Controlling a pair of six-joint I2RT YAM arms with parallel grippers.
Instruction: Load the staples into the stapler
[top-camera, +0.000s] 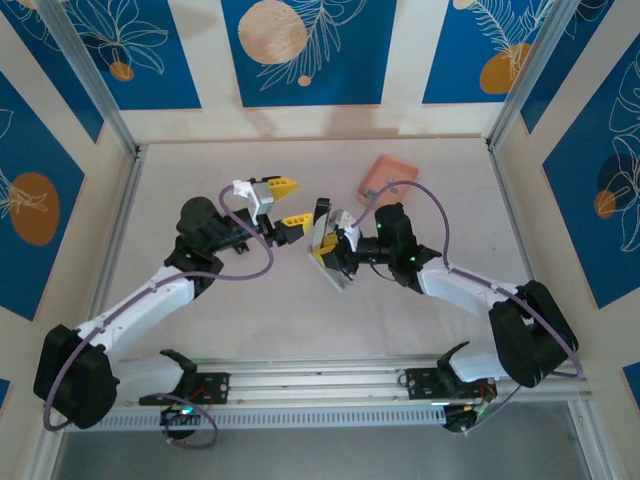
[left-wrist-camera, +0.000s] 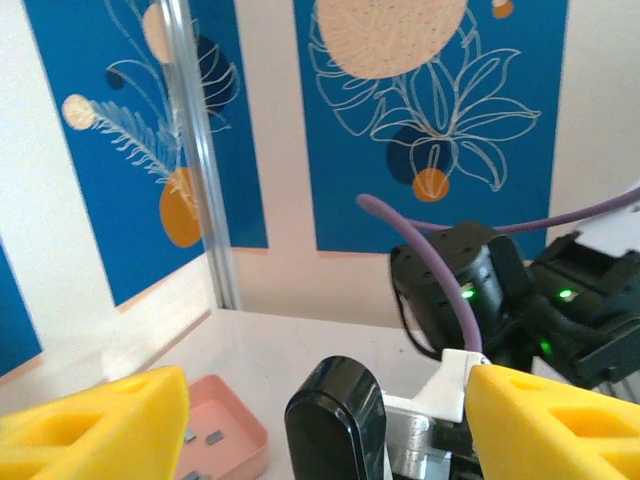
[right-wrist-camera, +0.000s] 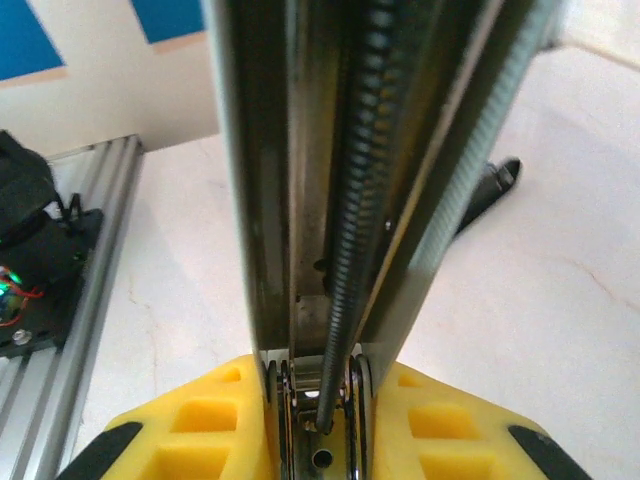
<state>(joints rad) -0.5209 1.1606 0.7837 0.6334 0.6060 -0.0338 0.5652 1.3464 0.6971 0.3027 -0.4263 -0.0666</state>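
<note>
A pale, matte table (top-camera: 250, 320) sits inside cream walls (top-camera: 410, 60) hung with blue panels of white leaves and orange discs. Aluminium posts stand in the far corners, and a slotted rail (top-camera: 320, 382) runs along the near edge at 6 o'clock.

A shallow pink tray (top-camera: 386, 177) lies flat at about 1 o'clock from the table's middle. In the left wrist view a few staples (left-wrist-camera: 214, 437), tiny grey bits, lie loose on its floor.

The left gripper (top-camera: 292, 203) is spread wide, its yellow fingers (left-wrist-camera: 105, 428) well apart and gripping nothing. In the left wrist view the rounded black end of the stapler (top-camera: 322, 232) stands between them with a gap showing on either side.

The right gripper (top-camera: 328, 253) is clamped on the stapler near the table's middle. In the right wrist view its yellow pads (right-wrist-camera: 205, 440) press both sides of the open metal channel, where a long coiled spring (right-wrist-camera: 352, 220) runs up the middle. The stapler is held off the table and tilted, with one end towards 12 o'clock and the other towards 6 o'clock.

The left arm rises from its base at 7 o'clock, bends at the elbow and reaches towards 3 o'clock, with the wrist level. The right arm comes from 5 o'clock and stretches low towards 9 o'clock, a purple cable (top-camera: 420, 195) looping above it. The two grippers face each other, just beside one another.
</note>
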